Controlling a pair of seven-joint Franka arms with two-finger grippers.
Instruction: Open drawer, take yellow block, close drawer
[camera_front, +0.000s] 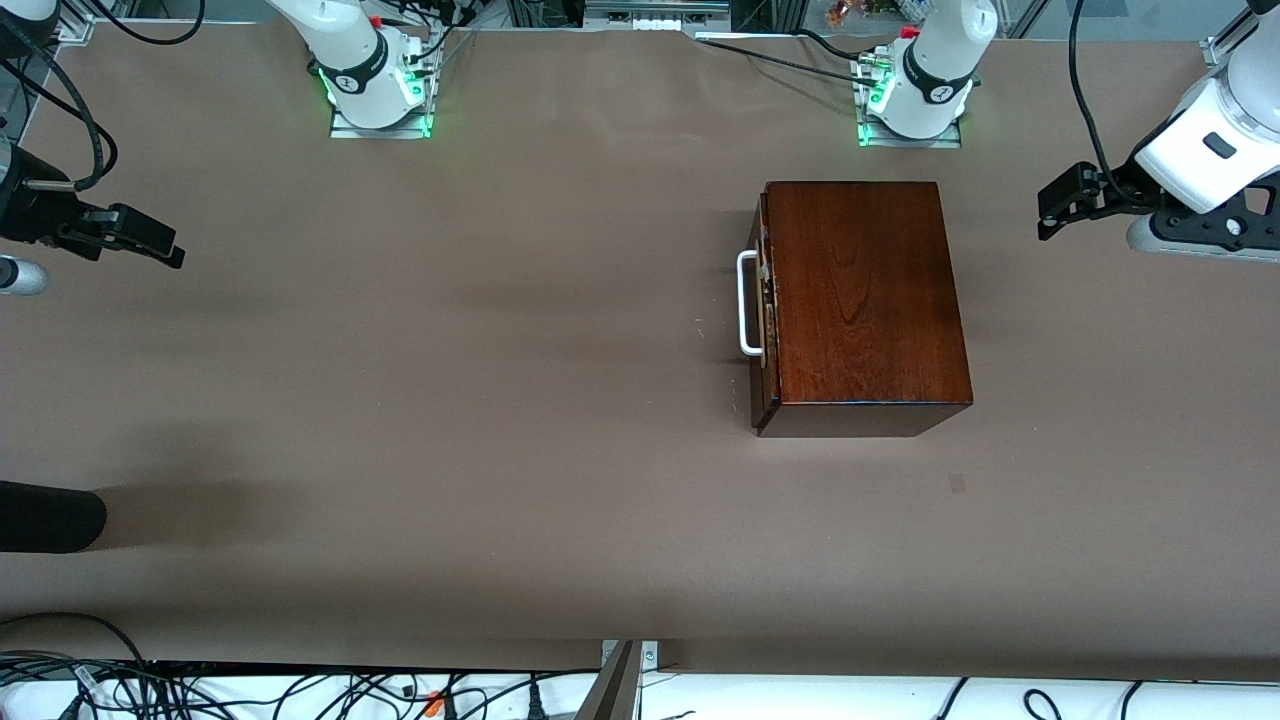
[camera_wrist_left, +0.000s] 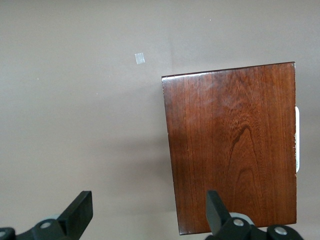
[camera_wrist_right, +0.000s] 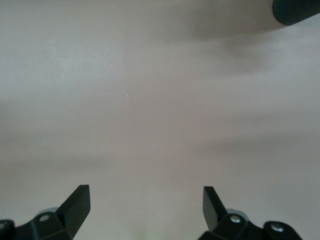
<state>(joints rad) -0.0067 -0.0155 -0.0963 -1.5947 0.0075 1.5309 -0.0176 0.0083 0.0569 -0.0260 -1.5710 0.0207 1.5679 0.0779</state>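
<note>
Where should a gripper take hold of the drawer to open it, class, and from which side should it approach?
Grip the white handle on the drawer front. Its bar stands clear of the box, probably leaving a gap for a finger. Approach from the right arm's end of the table, which the front faces. The right gripper, open, looks best placed.

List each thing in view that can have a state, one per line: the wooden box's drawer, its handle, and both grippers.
Dark reddish-brown wooden box: upright on the table, nothing on top.
Drawer: shut, front flush with the box; the yellow block is not visible.
White U-shaped bar handle: untouched, faces the right arm's end of the table.
Left gripper: open, empty, over bare table beside the box.
Right gripper: open, empty, over bare table, waiting.
</note>
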